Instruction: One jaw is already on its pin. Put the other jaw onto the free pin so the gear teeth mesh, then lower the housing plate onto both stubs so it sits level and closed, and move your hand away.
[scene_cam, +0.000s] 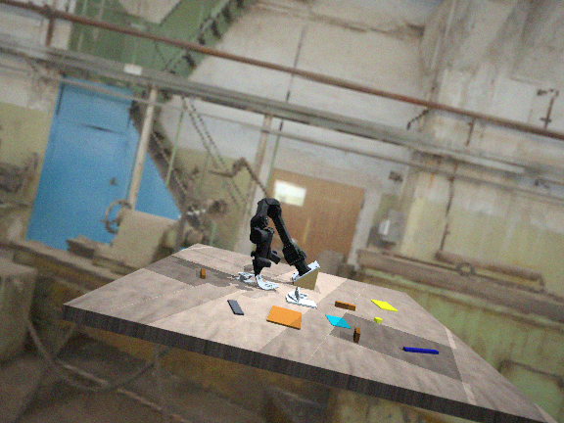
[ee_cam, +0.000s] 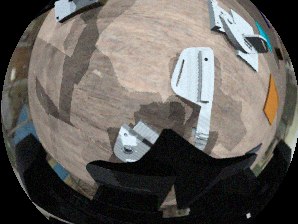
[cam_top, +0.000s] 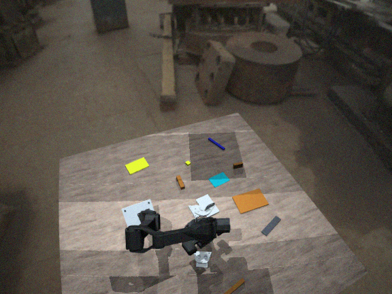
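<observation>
Two flat yellow and pale pieces stood leftmost in the top view: a yellow tile (cam_top: 137,165) (scene_cam: 384,305) lay toward the far side, and a pale mounting plate (cam_top: 131,210) (scene_cam: 316,266) sat tilted on a wedge, with the black arm (cam_top: 170,239) (scene_cam: 284,232) rising from it. Next to the right, an orange block (cam_top: 180,182) (scene_cam: 345,305) lay on the wooden table (cam_top: 92,190) (scene_cam: 171,313) (ee_cam: 135,40), followed by a small yellow cube (cam_top: 188,162) (scene_cam: 378,320).

The claw (cam_top: 189,250) (scene_cam: 257,275) (ee_cam: 166,132) pointed down near the middle, its fingers shut together with nothing between them. Close to its tips, the small plate with two round bumps (cam_top: 203,258) (scene_cam: 245,277) (ee_cam: 121,146) lay on the table, to the left of the claw's tips in the wrist view. The loose jaw (scene_cam: 268,284) (ee_cam: 192,75) lay on the other side, its broad end ahead of the tips and its narrow toothed end just beside them; whether they touched could not be told. From above, the arm hid that jaw.

Farther off, apart from the claw, the base with the other jaw (cam_top: 212,212) (scene_cam: 305,301) (ee_cam: 240,40) sat on the table, so the loose jaw was off the base. To its right came a cyan tile (cam_top: 219,180) (scene_cam: 338,321) and then an orange board (cam_top: 250,201) (scene_cam: 284,317) (ee_cam: 270,101), with a grey strip (cam_top: 271,226) (scene_cam: 235,307) rightmost.
</observation>
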Robot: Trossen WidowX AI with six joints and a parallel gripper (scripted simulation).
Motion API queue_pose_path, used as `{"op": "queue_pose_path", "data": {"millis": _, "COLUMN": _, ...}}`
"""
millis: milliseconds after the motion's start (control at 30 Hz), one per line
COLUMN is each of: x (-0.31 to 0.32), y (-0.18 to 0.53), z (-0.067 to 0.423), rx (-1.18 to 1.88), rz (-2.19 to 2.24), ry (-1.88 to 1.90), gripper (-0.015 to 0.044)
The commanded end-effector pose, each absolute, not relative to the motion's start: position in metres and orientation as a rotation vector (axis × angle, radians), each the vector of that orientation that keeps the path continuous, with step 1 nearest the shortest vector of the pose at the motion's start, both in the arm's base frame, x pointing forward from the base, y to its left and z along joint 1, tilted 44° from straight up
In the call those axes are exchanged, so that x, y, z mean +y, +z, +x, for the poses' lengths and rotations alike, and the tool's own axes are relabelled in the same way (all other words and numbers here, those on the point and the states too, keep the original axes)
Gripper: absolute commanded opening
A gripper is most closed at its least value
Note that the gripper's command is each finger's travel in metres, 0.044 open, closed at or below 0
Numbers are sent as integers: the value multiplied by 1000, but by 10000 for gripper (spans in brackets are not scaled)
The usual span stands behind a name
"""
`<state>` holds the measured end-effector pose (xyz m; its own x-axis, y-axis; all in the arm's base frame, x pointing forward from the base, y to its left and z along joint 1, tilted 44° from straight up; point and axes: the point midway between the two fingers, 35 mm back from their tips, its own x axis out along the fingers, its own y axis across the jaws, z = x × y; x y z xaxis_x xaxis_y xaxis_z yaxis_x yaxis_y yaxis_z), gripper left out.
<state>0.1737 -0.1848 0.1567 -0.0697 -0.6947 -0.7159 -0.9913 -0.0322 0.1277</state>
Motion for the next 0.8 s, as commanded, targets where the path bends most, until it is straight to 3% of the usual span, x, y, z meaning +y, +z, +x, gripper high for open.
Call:
{"op": "queue_pose_path", "data": {"millis": 0, "x": -189, "y": 150, "z": 171, "rx": 1804, "rz": -1766, "ry": 895, "gripper": 0}}
{"op": "queue_pose_path", "data": {"millis": 767, "x": -191, "y": 148, "z": 185, "rx": 1803, "rz": -1765, "ry": 895, "gripper": 0}}
